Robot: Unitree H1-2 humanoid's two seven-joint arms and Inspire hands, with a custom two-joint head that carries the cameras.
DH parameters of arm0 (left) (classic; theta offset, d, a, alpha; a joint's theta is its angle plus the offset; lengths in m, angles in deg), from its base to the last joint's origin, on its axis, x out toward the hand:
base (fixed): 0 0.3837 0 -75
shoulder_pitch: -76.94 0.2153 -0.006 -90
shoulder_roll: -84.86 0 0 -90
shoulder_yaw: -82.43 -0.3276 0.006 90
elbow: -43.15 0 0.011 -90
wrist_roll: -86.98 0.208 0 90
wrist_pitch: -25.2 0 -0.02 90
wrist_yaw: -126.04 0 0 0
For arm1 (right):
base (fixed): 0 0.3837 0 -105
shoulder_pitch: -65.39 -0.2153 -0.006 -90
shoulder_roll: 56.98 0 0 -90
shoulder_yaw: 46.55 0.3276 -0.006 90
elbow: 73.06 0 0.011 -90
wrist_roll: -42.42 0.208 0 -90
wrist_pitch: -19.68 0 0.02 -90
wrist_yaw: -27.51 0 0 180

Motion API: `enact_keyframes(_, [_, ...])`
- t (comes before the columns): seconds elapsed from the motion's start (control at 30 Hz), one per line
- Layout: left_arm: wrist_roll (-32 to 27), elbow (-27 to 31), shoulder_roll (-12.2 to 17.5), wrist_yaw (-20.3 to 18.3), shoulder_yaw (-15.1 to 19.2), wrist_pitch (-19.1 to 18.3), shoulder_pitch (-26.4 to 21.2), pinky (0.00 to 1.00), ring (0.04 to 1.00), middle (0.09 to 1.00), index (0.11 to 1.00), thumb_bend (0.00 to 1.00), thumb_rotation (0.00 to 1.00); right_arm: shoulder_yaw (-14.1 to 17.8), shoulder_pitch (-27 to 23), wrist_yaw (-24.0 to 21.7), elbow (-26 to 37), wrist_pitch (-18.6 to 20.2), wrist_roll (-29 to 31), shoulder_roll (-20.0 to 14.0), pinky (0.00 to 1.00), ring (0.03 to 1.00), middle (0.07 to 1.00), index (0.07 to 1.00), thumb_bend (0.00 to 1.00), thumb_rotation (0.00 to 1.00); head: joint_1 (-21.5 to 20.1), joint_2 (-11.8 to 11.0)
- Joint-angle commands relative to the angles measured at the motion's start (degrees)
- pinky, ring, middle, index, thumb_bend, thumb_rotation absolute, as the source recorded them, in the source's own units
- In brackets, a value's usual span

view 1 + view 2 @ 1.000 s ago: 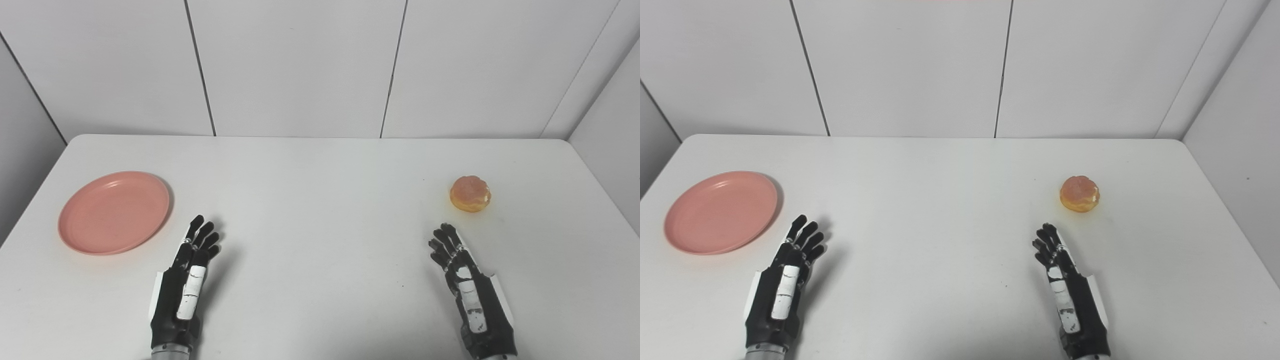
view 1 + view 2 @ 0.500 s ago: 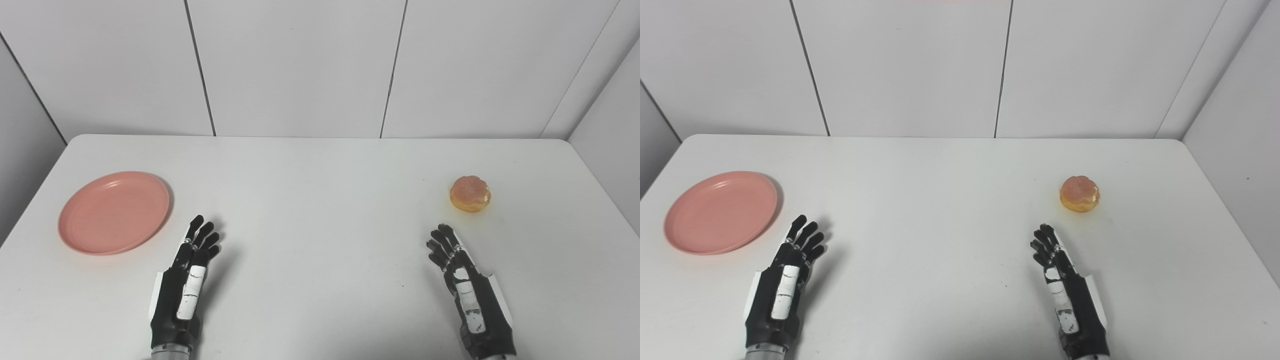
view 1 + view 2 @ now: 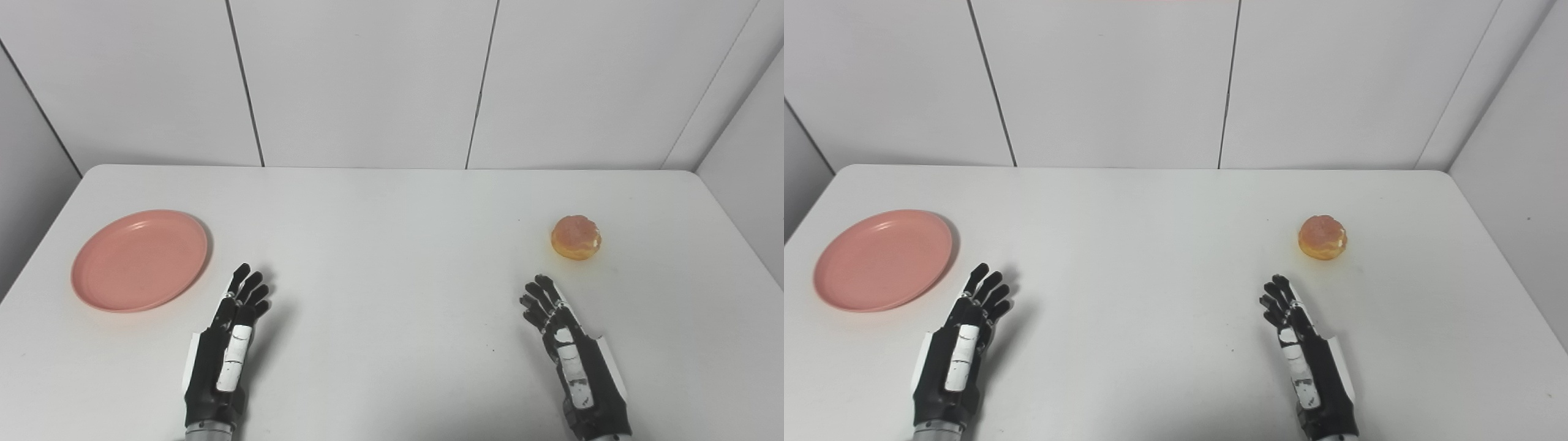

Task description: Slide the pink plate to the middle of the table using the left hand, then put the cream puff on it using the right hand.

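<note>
A round pink plate [image 3: 139,260] lies flat at the left of the white table [image 3: 392,245]. A golden cream puff [image 3: 576,237] sits at the right of the table. My left hand [image 3: 228,343] is open and empty, fingers stretched forward, just right of and nearer than the plate, apart from it. My right hand [image 3: 566,349] is open and empty, fingers pointing forward, a short way nearer than and left of the cream puff, not touching it.
Grey wall panels [image 3: 367,79] stand close behind the table's far edge and along both sides. The table's left edge runs close to the plate.
My right hand has drifted slightly to the left. The left hand, plate and cream puff have not moved.
</note>
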Motion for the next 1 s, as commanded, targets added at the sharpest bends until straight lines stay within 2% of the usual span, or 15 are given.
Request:
enact_keyframes(0.0, [-0.23,0.2,-0.04,-0.37,-0.23,1.06,-0.35,0.9,0.896,0.914,0.899,0.77,0.81,0.02,-0.62,-0.37,1.35,-0.59,-0.05,-0.5,0.92,0.903,0.919,0.932,0.91,0.97,0.07,-0.11])
enact_keyframes(0.13, [0.13,0.1,-0.22,-0.14,-0.31,0.98,-0.26,0.89,0.893,0.912,0.899,0.79,0.81,0.06,-0.66,-0.45,0.97,-0.95,-0.06,-0.68,0.92,0.899,0.919,0.933,0.91,0.98,0.54,-0.58])
enact_keyframes(0.27, [0.25,-1.59,-0.51,-0.37,-0.7,2.82,-0.3,0.91,0.901,0.918,0.905,0.78,0.82,0.25,-0.51,-0.53,-0.24,-2.04,0.09,-1.0,0.92,0.902,0.921,0.936,0.92,0.98,2.66,-2.32])
enact_keyframes(0.33, [0.8,-2.89,-0.76,-0.31,-1.09,4.13,-0.44,0.92,0.906,0.921,0.905,0.78,0.83,0.49,-0.47,-0.86,-1.15,-2.62,0.79,-1.43,0.93,0.908,0.927,0.94,0.93,0.98,4.24,-3.41])
enact_keyframes(0.37, [1.36,-3.78,-0.99,-0.19,-1.4,5.07,-0.55,0.92,0.907,0.922,0.905,0.78,0.83,0.73,-0.48,-1.17,-2.01,-3.35,1.28,-1.84,0.93,0.909,0.928,0.941,0.94,0.98,6.11,-4.7])
enact_keyframes(0.47, [2.43,-5.83,-1.61,0.12,-2.07,7.15,-0.83,0.93,0.91,0.926,0.912,0.71,0.86,1.33,-0.64,-1.9,-4.09,-5.08,2.32,-2.77,0.93,0.911,0.929,0.944,0.93,0.98,7.89,-5.99])
enact_keyframes(0.53, [4.16,-7.24,-2.46,0.85,-2.8,8.28,-1.04,0.93,0.907,0.927,0.916,0.71,0.87,1.93,-0.8,-2.81,-6.2,-6.83,3.43,-3.77,0.93,0.911,0.93,0.947,0.93,0.98,11.01,-8.6])
enact_keyframes(0.57, [4.78,-7.76,-2.79,1.08,-3.05,8.81,-1.1,0.93,0.905,0.928,0.92,0.7,0.87,2.13,-0.86,-3.2,-7.03,-7.56,3.87,-4.16,0.93,0.913,0.934,0.951,0.93,0.99,11.01,-8.6])
enact_keyframes(0.6, [5.5,-8.54,-3.19,1.39,-3.32,9.59,-1.22,0.93,0.904,0.928,0.921,0.69,0.86,2.37,-0.99,-3.66,-8.07,-8.4,4.32,-4.61,0.94,0.914,0.935,0.952,0.93,0.99,12.35,-9.79])
enact_keyframes(0.7, [7.52,-10.28,-4.06,2.36,-3.72,11.58,-1.39,0.9,0.891,0.916,0.914,0.61,0.85,2.85,-1.28,-4.51,-10.44,-10.36,5.12,-5.48,0.95,0.924,0.946,0.96,0.93,0.99,13.57,-10.86])
enact_keyframes(0.73, [8.54,-10.93,-4.35,2.84,-3.93,12.3,-1.42,0.9,0.889,0.913,0.913,0.6,0.85,3.01,-1.39,-4.92,-11.27,-10.93,5.67,-5.81,0.95,0.925,0.948,0.961,0.93,0.99,14.8,-11.95])
enact_keyframes(0.83, [10.25,-12.62,-4.85,3.89,-4.45,14.22,-1.59,0.87,0.882,0.909,0.91,0.6,0.86,3.38,-1.73,-5.73,-13.26,-12.37,6.52,-6.47,0.96,0.932,0.955,0.967,0.92,1.0,15.72,-12.83])
enact_keyframes(0.9, [11.16,-13.92,-5.33,4.52,-4.61,15.2,-1.79,0.86,0.878,0.906,0.908,0.61,0.86,3.61,-2.14,-6.34,-15.03,-13.61,7.16,-6.9,0.97,0.935,0.958,0.969,0.91,1.0,17.11,-14.61])
enact_keyframes(0.97, [11.71,-14.87,-5.83,4.99,-4.63,15.76,-1.97,0.85,0.872,0.899,0.902,0.62,0.85,3.76,-2.55,-7.06,-16.51,-14.46,8.01,-7.23,0.98,0.946,0.966,0.976,0.9,1.0,17.66,-15.45])
